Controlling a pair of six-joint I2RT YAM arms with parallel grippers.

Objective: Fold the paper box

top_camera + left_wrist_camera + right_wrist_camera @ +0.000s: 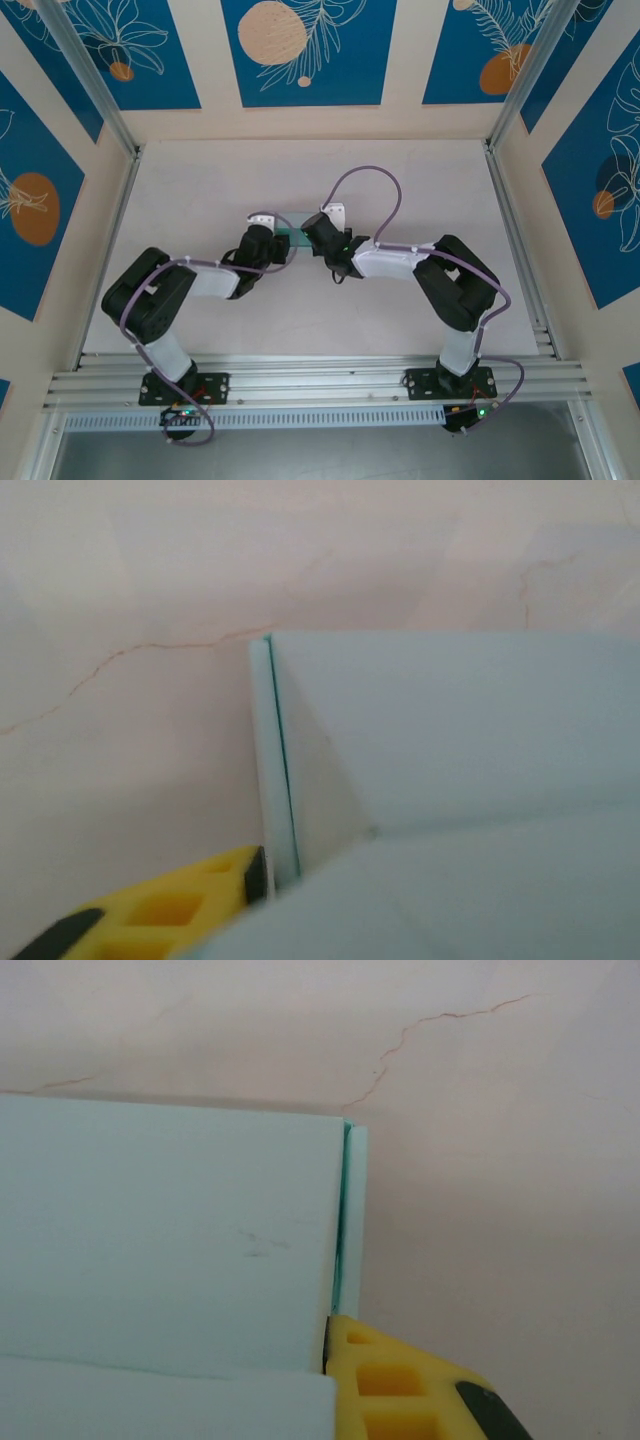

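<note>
Blue flower panels (300,50) ring a pale table (200,190) where two arms meet at mid-surface, the box (296,238) caught between their fingertips. The left gripper (283,243) and right gripper (307,235) face each other across it, each at one end, most likely so the thin card cannot slide or spring open while a fold is worked. From the right wrist, a yellow finger (390,1380) sits hard against the box's end, just below a narrow folded strip, with the broad blue face stretching away to the finger's left. The right fingers are together and seem to pinch that thin edge, which would pin the card as an anchor. From the left wrist, a yellow finger (150,915) lies just beside the opposite end, touching or nearly touching a matching strip, and a creased panel rises to the finger's right. Its partner is hidden behind the card, so I cannot tell whether the left fingers are apart or clamped. Doubled edges at both ends suggest the side flaps are turned in, with more folding likely to come.
</note>
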